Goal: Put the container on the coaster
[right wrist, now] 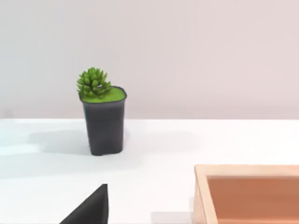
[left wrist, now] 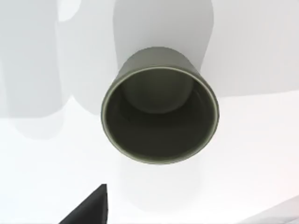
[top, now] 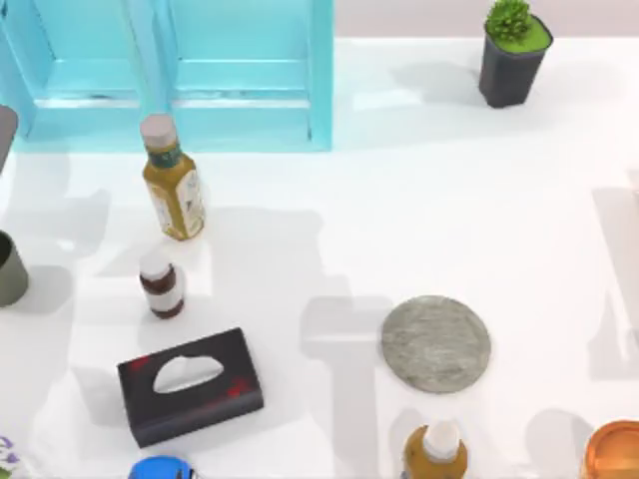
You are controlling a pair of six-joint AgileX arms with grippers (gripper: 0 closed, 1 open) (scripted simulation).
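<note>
Container (top: 10, 269) stands at the far left edge of the white bench (top: 399, 220) from above, well apart from the coaster (top: 435, 343) near the middle; the left wrist view looks into the upright, empty container (left wrist: 160, 116); the right wrist view shows a plant pot (right wrist: 103, 121); I cannot tell how either claw stands.

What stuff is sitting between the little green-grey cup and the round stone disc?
In the top view, a small brown bottle and a black tissue box lie between container and coaster.
</note>
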